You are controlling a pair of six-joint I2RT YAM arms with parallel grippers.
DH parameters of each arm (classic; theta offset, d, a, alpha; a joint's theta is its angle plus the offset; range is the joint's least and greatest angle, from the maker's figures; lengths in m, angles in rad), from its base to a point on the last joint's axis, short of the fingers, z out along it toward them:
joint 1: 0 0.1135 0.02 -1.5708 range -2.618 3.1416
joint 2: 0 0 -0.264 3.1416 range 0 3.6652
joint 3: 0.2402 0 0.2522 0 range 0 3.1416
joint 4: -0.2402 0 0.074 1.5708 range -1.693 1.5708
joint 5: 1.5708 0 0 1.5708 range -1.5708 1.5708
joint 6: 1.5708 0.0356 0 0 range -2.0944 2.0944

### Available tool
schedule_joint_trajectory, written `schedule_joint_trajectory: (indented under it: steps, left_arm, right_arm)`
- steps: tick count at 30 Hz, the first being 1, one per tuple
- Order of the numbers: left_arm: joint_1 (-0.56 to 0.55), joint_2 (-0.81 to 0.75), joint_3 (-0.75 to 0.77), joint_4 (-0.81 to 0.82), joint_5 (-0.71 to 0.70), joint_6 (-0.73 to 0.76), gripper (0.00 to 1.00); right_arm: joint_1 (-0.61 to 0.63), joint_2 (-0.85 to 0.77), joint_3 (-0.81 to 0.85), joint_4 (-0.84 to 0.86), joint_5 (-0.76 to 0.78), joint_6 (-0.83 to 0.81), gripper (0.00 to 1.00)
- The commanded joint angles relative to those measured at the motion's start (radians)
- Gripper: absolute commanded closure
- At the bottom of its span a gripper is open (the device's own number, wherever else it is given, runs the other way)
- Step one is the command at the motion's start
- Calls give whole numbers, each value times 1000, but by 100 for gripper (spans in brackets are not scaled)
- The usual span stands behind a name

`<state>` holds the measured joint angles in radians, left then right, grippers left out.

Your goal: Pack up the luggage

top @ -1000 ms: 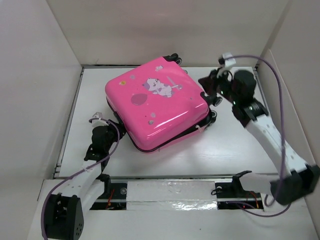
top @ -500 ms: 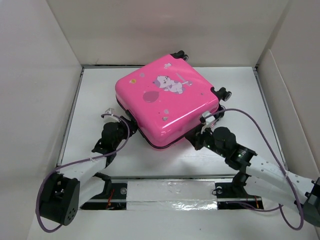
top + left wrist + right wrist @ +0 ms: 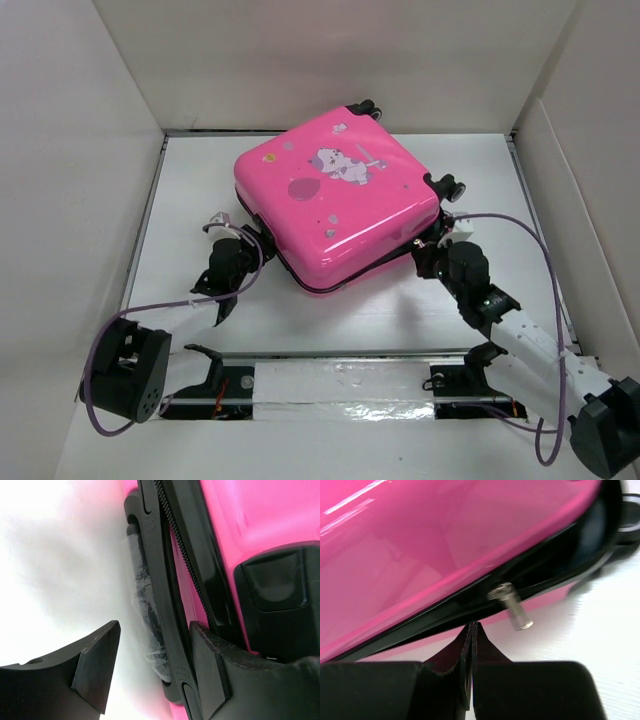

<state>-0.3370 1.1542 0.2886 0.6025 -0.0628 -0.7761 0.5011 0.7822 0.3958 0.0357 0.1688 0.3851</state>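
The luggage [image 3: 335, 200] is a glossy hot-pink suitcase with a white cartoon print. It lies flat and closed in the middle of the white table, its black wheels at the back and right. My left gripper [image 3: 240, 252] is open at its left side. In the left wrist view the black side handle [image 3: 155, 605] lies between the fingers [image 3: 95, 665], apart from the left one. My right gripper [image 3: 432, 255] is shut and empty at the near right edge. In the right wrist view its tips [image 3: 472, 627] sit just under the black zipper seam, left of a metal zipper pull [image 3: 512, 605].
White walls [image 3: 80, 150] close in the table on the left, back and right. A taped rail [image 3: 340, 385] runs along the near edge between the arm bases. Purple cables [image 3: 540, 290] loop beside both arms.
The right arm swung from the suitcase's back right corner to its near right edge. The suitcase shifted right and back. The left gripper followed along its left side.
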Motion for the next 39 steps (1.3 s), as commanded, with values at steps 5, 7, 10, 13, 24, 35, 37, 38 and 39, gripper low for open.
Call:
schedule_joint_trajectory:
  steps: [5, 7, 10, 13, 24, 35, 37, 38, 39]
  left_arm:
    - [7, 117, 75, 199, 4, 23, 63]
    - [-3, 154, 69, 227, 1, 15, 85]
    - [-16, 212, 66, 276, -5, 15, 100]
    - [-25, 249, 31, 335, 41, 6, 100]
    - [-304, 243, -123, 436, 21, -64, 100]
    - [-355, -8, -129, 164, -106, -66, 99]
    - [-355, -66, -118, 129, -104, -40, 87]
    - [-355, -86, -111, 100, -98, -35, 79]
    - [-355, -124, -109, 82, -89, -31, 77]
  right_arm:
    - [-147, 170, 103, 141, -63, -46, 97]
    - [-174, 225, 132, 199, -69, -74, 97]
    - [-196, 281, 173, 231, -71, -97, 97]
    - [-208, 324, 193, 300, -74, -107, 98]
    - [-228, 410, 301, 317, -104, -140, 97]
    - [-96, -33, 29, 38, -197, -104, 68]
    - [-78, -110, 11, -78, -181, -92, 98]
    - [-69, -182, -1, -98, -187, -89, 100]
    - [-50, -214, -24, -130, -196, -83, 100]
